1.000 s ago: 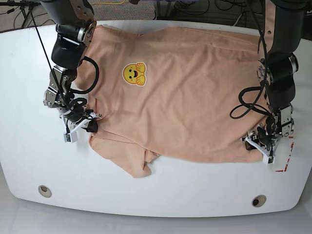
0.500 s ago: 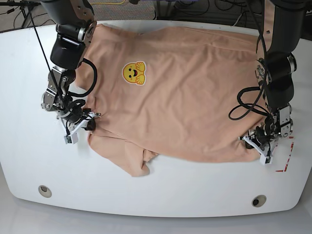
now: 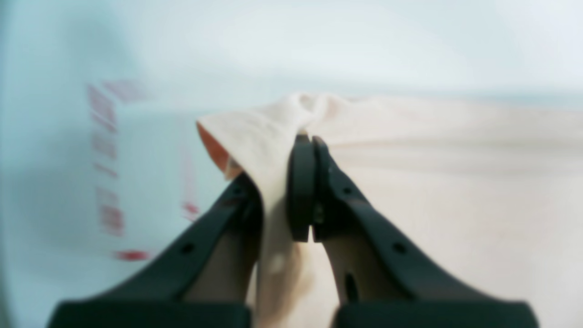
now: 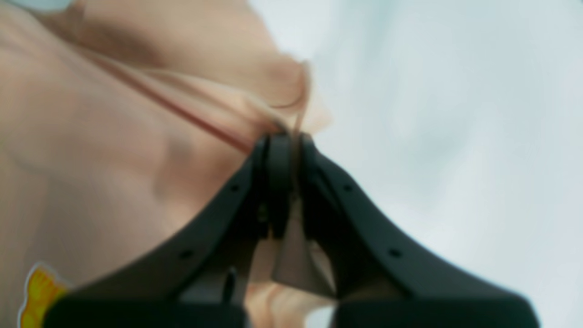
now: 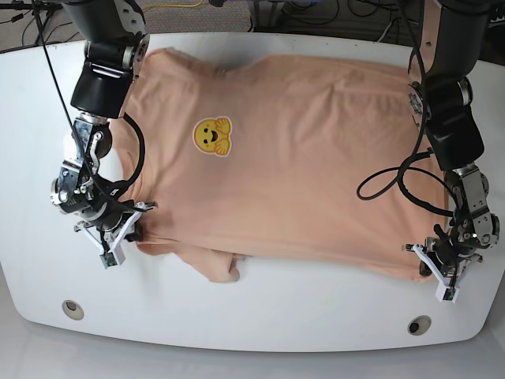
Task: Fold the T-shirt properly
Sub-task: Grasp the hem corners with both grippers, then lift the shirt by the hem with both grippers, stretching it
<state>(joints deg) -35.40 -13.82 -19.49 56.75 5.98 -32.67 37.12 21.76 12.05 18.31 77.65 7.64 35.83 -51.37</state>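
white table, red markings, cables

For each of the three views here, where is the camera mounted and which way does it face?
Base: high above the white table, looking down on the T-shirt; both arms show.
Left wrist: on the left arm, facing along the left tool, shut on the T-shirt's corner; red marks on the table beyond.
Right wrist: on the right arm, facing along the right tool, shut on the T-shirt's edge.
Shared: the yellow face print shows in the base view and, in part, the right wrist view.
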